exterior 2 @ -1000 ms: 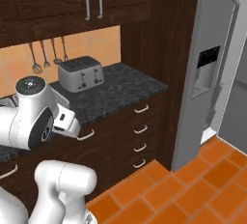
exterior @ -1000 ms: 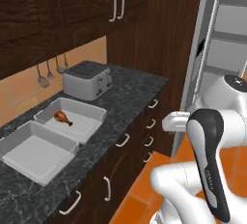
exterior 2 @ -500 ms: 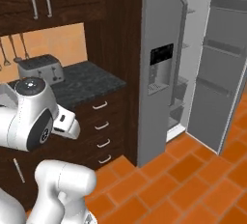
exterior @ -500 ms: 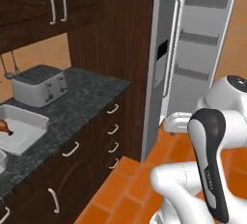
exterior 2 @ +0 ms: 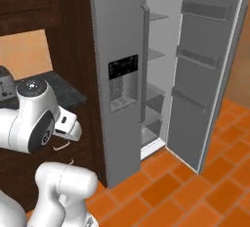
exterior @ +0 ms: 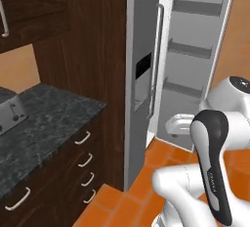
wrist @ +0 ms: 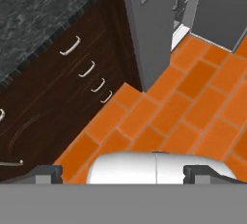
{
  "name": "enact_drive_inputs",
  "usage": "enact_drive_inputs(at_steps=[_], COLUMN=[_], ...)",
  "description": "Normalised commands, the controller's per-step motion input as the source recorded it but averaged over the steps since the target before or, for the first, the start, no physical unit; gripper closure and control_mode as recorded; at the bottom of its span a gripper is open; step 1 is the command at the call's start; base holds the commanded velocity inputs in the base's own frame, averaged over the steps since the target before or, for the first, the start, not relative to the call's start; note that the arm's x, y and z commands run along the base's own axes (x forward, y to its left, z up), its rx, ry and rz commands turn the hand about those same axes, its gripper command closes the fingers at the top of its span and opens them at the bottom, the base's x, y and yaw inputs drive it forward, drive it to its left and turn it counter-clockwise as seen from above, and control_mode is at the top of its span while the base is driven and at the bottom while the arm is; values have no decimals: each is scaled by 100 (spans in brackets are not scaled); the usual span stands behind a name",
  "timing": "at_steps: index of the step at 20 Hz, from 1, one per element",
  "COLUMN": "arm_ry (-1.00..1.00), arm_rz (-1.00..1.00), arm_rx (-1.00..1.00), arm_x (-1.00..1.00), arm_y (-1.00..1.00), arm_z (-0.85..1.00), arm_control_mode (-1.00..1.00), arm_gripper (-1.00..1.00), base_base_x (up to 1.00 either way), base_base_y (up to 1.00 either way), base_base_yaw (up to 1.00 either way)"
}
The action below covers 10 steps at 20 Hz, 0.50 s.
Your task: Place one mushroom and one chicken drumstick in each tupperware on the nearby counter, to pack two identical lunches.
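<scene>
While the tool (wrist: 123, 174) hangs spread wide and empty above the orange floor tiles (wrist: 193, 97), the bench (wrist: 34, 10) lies up and to its left in the hand view (drawer handles (wrist: 70, 46) facing it), and the fridge (exterior 2: 161, 74) stands ahead with one door open.

**The dark stone worktop**

The worktop (exterior: 46, 123) is long and flat, made of black-grey stone with pale swirls. Under it are dark wooden drawers (exterior: 73, 172) with curved silver handles (exterior: 83, 138). Its end stops beside a tall dark wooden wall. In the hand view it lies at the top left.
</scene>
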Motion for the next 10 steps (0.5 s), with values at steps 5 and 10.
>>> enact_drive_inputs(at_steps=[5,10], arm_ry=[0,0], arm_rz=[0,0], arm_rx=[0,0], arm_x=[0,0], arm_y=[0,0], arm_z=[0,0], arm_control_mode=[100,100], arm_gripper=[-100,-100], base_base_x=[94,90], base_base_y=[-100,-100], base_base_yaw=[9,23])
